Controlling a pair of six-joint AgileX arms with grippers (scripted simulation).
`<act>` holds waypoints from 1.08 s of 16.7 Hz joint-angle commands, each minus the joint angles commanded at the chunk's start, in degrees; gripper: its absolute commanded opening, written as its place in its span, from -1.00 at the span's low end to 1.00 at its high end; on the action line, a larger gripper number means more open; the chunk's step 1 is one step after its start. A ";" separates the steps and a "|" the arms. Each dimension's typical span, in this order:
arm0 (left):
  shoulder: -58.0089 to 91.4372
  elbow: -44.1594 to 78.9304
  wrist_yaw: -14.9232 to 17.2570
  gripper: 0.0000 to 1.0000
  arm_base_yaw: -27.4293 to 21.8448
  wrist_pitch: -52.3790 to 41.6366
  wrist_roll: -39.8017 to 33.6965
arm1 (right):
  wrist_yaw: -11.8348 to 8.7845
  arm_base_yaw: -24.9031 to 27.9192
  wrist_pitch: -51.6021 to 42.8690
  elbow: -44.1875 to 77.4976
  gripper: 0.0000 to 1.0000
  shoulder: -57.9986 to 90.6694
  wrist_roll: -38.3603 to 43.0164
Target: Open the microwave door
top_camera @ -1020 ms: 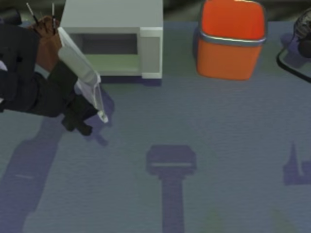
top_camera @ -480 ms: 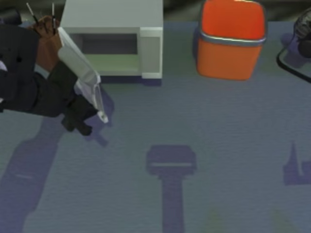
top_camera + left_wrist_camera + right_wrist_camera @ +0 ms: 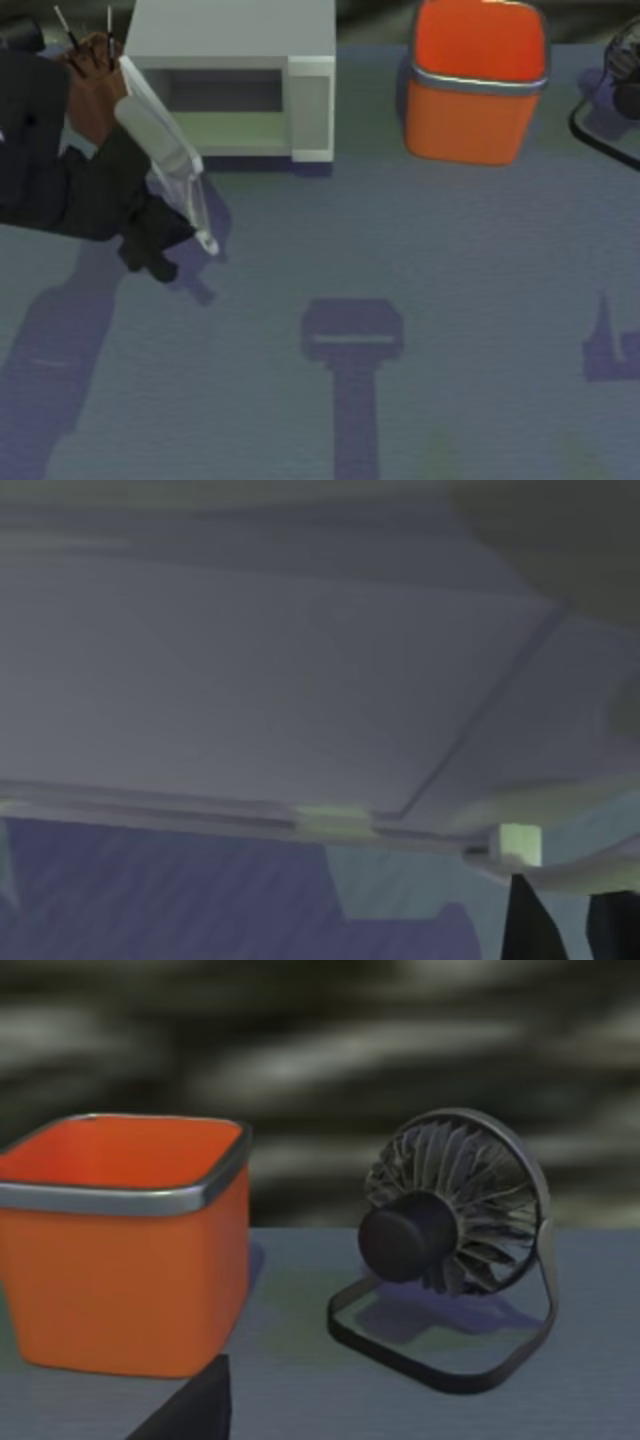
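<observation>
Since the earlier frames the door [image 3: 165,150] has swung a little farther out, its free edge and the left pincer [image 3: 160,248] sliding slightly toward nine o'clock in the top view. At about eleven o'clock on the worktop [image 3: 400,300] sits the microwave [image 3: 235,80], its cavity plainly exposed, with the door hinged at its left corner and angled out toward five o'clock. I judge the opening pull to be well along, the door standing near a right angle to the front; the next move seems to call for drawing the free edge a touch farther along its arc around the hinge, then letting go without knocking the panel back. The left pincer is at the door's outer end, by the handle; its dark fingers [image 3: 530,925] show just beside the pale handle bar in the left wrist view, but whether they pinch it or stand spread I cannot tell. My right arm is parked off the worktop's right edge at about four o'clock, its wrist view facing the orange bin [image 3: 120,1240] and a small black fan [image 3: 455,1230]; its pincer's state cannot be told.
</observation>
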 joint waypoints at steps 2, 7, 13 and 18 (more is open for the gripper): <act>0.20 0.03 0.58 -1.00 0.63 -0.88 1.32 | 0.00 0.00 0.00 0.00 1.00 0.00 0.00; 0.21 0.03 0.58 -1.00 0.64 -0.89 1.33 | 0.00 0.00 0.00 0.00 1.00 0.00 0.00; 0.21 0.03 0.58 -1.00 0.64 -0.89 1.33 | 0.00 0.00 0.00 0.00 1.00 0.00 0.00; 0.21 0.03 0.58 -1.00 0.64 -0.89 1.33 | 0.00 0.00 0.00 0.00 1.00 0.00 0.00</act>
